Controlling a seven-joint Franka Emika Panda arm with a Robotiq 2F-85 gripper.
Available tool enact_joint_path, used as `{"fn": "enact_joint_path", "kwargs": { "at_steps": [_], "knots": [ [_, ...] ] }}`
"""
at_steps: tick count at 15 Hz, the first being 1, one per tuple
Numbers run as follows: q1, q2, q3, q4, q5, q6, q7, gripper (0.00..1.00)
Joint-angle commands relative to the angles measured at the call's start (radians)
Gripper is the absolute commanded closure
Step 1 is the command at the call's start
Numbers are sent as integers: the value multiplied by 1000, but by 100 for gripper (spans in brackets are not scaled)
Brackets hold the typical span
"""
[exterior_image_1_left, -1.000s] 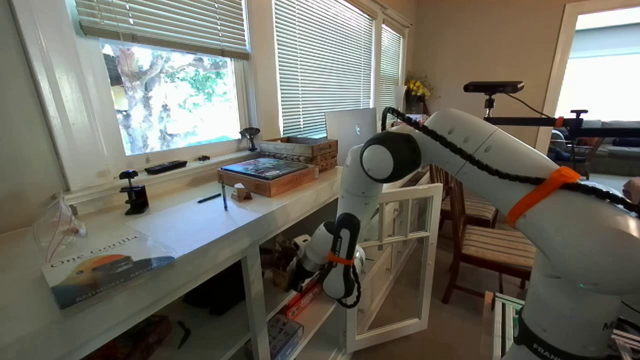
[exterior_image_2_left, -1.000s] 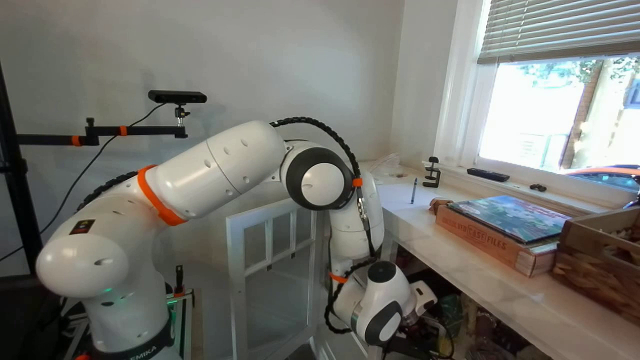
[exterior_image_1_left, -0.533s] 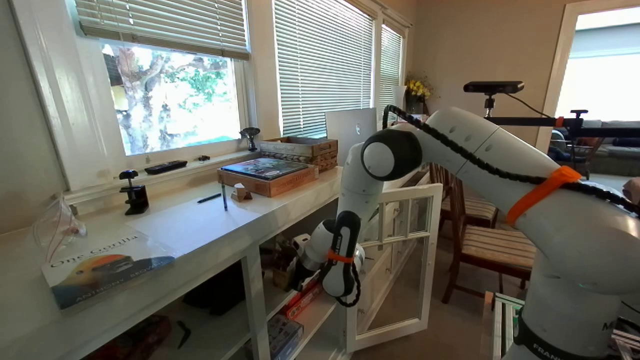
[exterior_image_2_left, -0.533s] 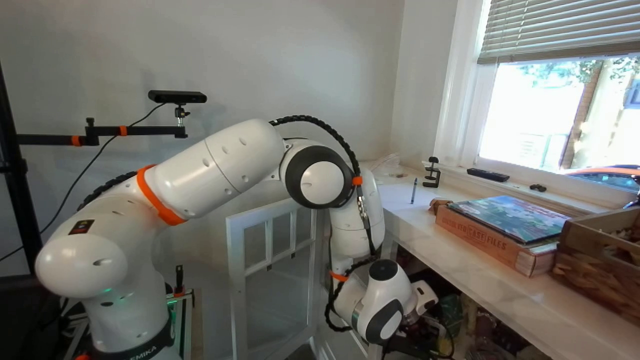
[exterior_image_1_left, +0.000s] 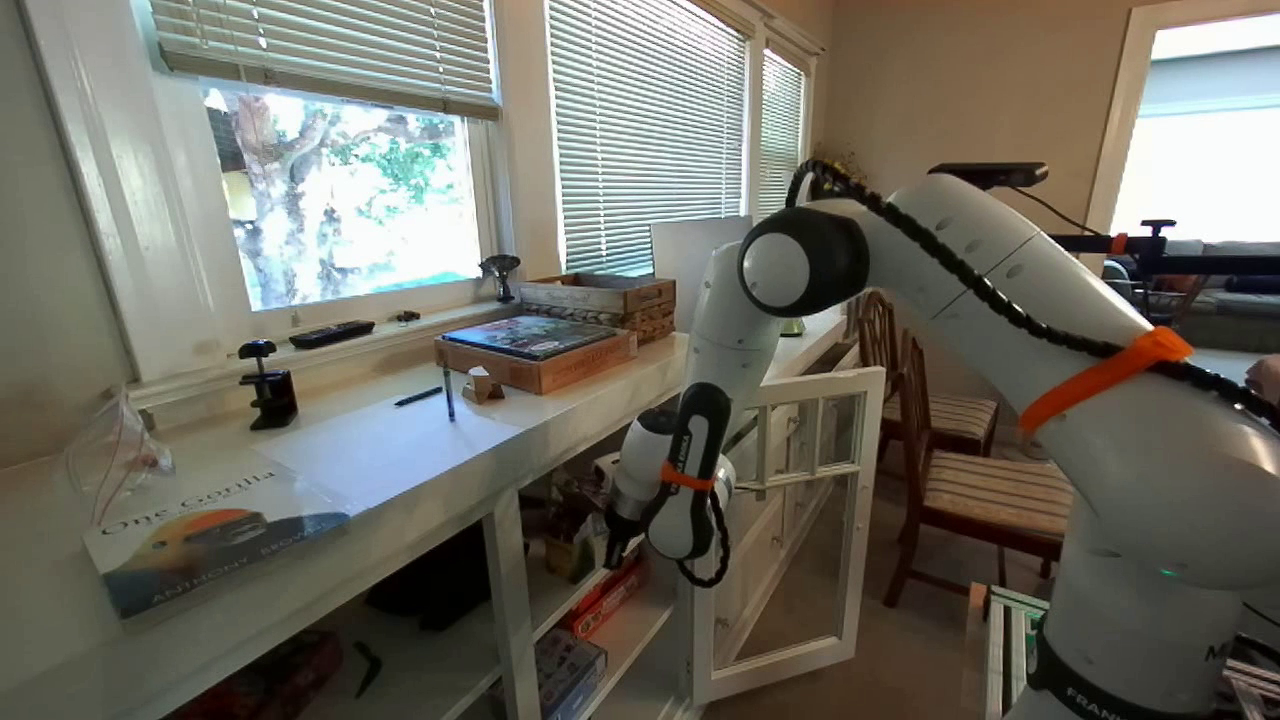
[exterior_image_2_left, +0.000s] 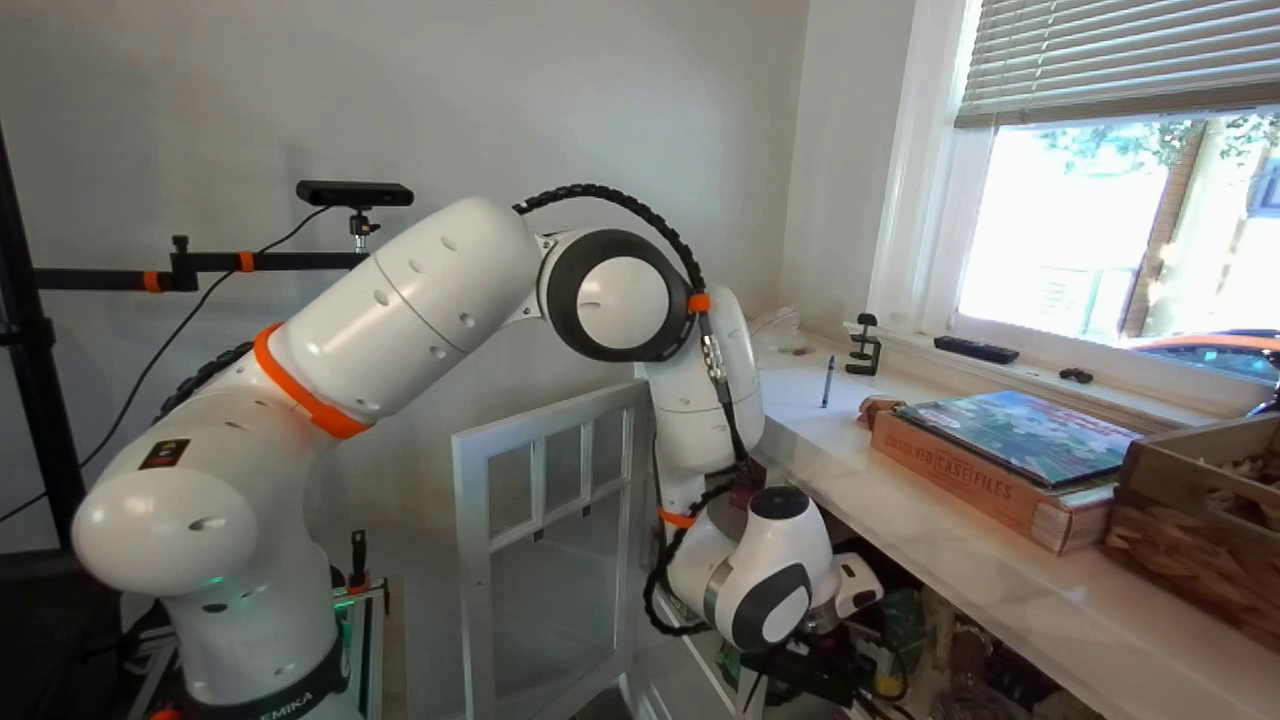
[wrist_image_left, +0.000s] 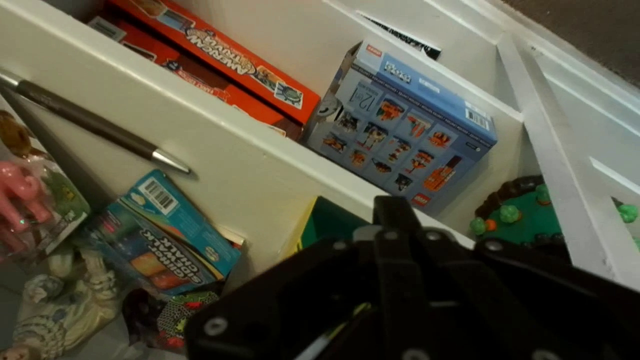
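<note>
In the wrist view the gripper (wrist_image_left: 398, 212) enters from the lower right, its black fingers (wrist_image_left: 387, 211) drawn together at the tips with nothing visible between them. Just left of the tips, near the middle of that view, sits a yellow and green box (wrist_image_left: 331, 224): a bright yellow edge slopes down its left side, a dark green face shows beside it, and the black linkage covers its lower part. Whether the fingers touch it, I cannot tell. It is on a cream-white shelf (wrist_image_left: 250, 205), by the pale front edge that crosses the view from upper left to lower right.

Left of centre and lower down on the same shelf, a teal sidewalk chalk box (wrist_image_left: 165, 240) lies tilted, with a white barcode near its top, white lettering and a picture of coloured chalks. Above it, toward the left edge, a pen (wrist_image_left: 90, 117) has a dark brown barrel and silver ends. At the far left shows a glossy pink figure (wrist_image_left: 22, 185).

Beyond the shelf edge, upper right of centre, a LEGO box (wrist_image_left: 395, 137) is light blue, with a grid of small, mostly orange pictures and a barcode on its narrow side. To its left lie long orange-red boxes (wrist_image_left: 235, 62), one lettered American Trivia.

In both exterior views the arm (exterior_image_1_left: 1050, 290) bends down beside the white counter (exterior_image_2_left: 850, 465), and a white-framed glass door (exterior_image_1_left: 862, 500) stands open.
</note>
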Motion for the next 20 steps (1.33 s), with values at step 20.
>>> {"fn": "enact_joint_path", "kwargs": {
  "at_steps": [20],
  "knots": [
    [-98,-605,219,-413,348,-481,-4,100]
  ]
}}
